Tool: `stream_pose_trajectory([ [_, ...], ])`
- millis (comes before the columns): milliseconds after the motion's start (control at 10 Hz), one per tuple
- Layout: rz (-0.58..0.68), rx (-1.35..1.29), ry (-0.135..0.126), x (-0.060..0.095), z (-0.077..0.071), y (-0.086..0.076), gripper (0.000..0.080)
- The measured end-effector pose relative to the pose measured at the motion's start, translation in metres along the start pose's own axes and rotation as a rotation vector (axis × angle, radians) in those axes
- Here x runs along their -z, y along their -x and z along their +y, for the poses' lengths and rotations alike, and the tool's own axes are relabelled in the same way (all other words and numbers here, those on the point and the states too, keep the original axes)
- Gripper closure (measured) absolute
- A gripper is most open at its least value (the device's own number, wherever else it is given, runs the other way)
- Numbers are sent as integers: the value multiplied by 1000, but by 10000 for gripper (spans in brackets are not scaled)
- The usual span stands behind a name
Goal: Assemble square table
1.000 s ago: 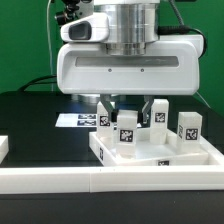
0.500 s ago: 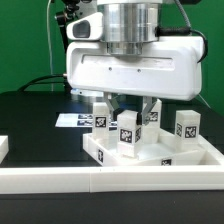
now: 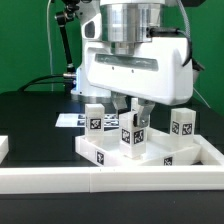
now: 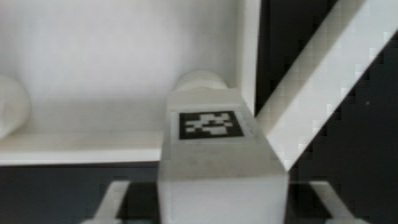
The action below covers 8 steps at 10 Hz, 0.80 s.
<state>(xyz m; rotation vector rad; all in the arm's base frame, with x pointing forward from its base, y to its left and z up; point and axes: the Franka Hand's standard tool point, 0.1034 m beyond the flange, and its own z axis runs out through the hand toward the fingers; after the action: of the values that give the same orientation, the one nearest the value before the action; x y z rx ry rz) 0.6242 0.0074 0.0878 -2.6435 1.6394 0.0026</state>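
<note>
A white robot arm reaches down over a black worktop (image 3: 30, 115) that has a green wall behind it. The gripper (image 3: 133, 112) hangs just above a square white tabletop (image 3: 205, 152), a shallow tray with a raised rim that lies near the worktop's front edge, right behind a long white rail (image 3: 60, 179) running along that edge. Several small white block legs stand upright on the tabletop, each carrying a black-and-white tag. One leg (image 3: 133, 135) stands at the middle of the tabletop's front part, directly under the gripper, and the two fingers come down on either side of its top, grasping it. Another leg (image 3: 94, 117) stands at the tabletop's back corner toward the exterior view's left, and a third leg (image 3: 182, 124) stands near its back edge toward the exterior view's right. A further white shape shows partly behind the fingers, too hidden to identify. A tag is also fixed to the tabletop's front rim (image 3: 168, 162). Behind the tabletop, farther back on the worktop, lies the flat marker board (image 3: 72, 120) with printed tags, partly covered by the legs in front of it. At the worktop's front corner toward the exterior view's left sits the end of another white rail piece (image 3: 4, 148). In the wrist view, the held leg (image 4: 217, 150) fills the centre, its tag facing the camera, with the tabletop's white floor and rim (image 4: 329, 80) beyond it and black worktop showing past the rim.
</note>
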Motion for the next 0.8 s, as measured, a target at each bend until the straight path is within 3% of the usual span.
stream_pose_trajectory([
  [800,-7,-561,6,-1,1,3,509],
])
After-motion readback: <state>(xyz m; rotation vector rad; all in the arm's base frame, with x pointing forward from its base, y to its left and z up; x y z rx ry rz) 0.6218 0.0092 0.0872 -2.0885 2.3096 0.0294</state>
